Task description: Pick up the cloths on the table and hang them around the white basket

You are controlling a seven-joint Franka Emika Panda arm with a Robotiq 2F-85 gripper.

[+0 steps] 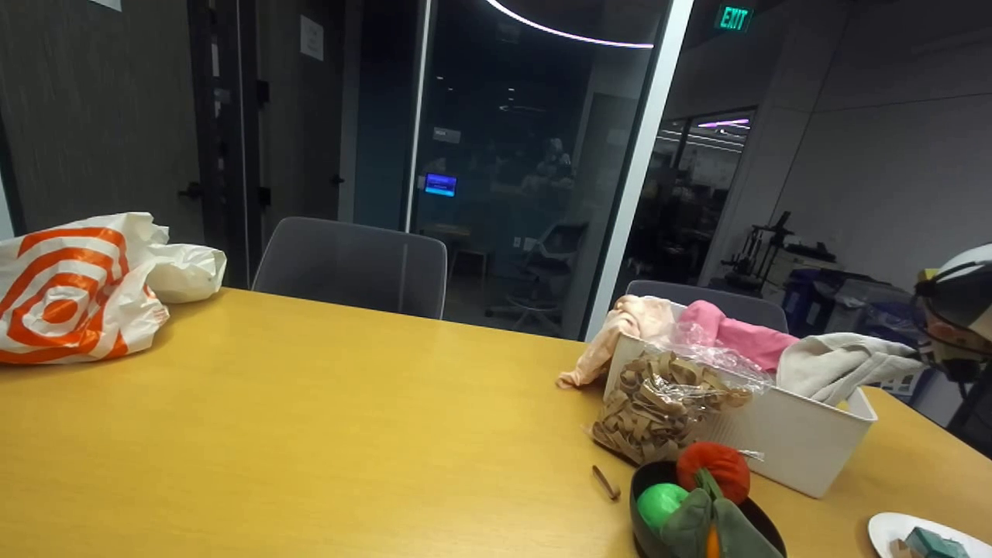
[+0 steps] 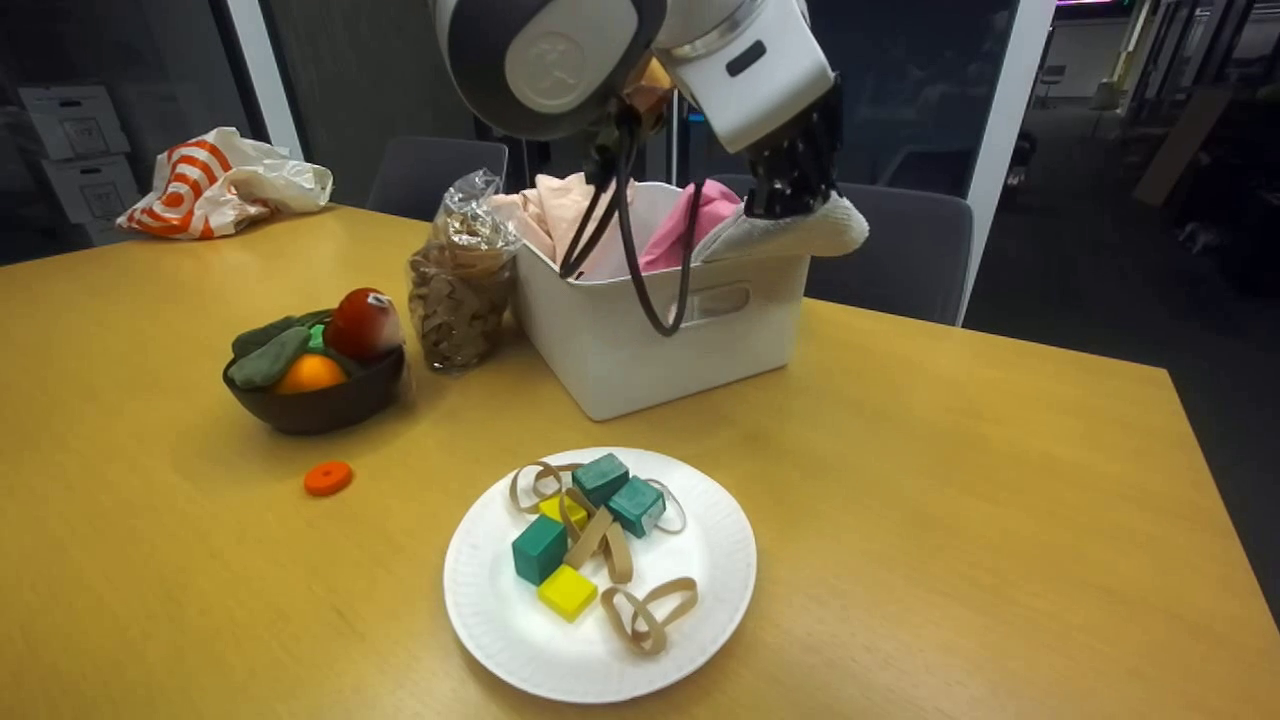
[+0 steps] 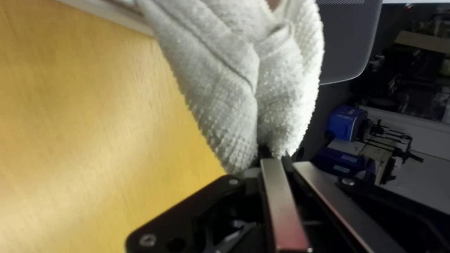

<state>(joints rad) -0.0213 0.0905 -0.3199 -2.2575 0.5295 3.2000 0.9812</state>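
- wrist view: the hand (image 3: 283, 161) sits at lower right, its jaws drawn tight with the end of the white cloth (image 3: 228, 91) pinched between them.
- that cloth widens from the hand up to the top centre; the surface (image 3: 88, 140) fills the left, and a grey chair (image 3: 346, 45) shows at upper right.
- in an exterior view, the white basket (image 1: 810, 446) stands at lower right; the peach cloth (image 1: 639, 316) drapes over its left end and down outside, the pink cloth (image 1: 736, 337) shows at the far rim, and the white cloth lies across the rim at the right, a corner reaching the hand at the right edge.
- in an exterior view, a clear bag of brown strips (image 2: 460, 305) stands just beside the white basket, left of upper centre; a dark bowl (image 2: 315, 408) holding a red round thing (image 2: 358, 325) sits at the left, an orange disc (image 2: 328, 478) below it.
- a white plate (image 2: 710, 570) at lower centre carries green blocks (image 2: 540, 550), yellow blocks (image 2: 567, 592) and tan bands (image 2: 619, 555).
- in both exterior views, a white-and-orange plastic bag (image 1: 70, 302) lies at the left.
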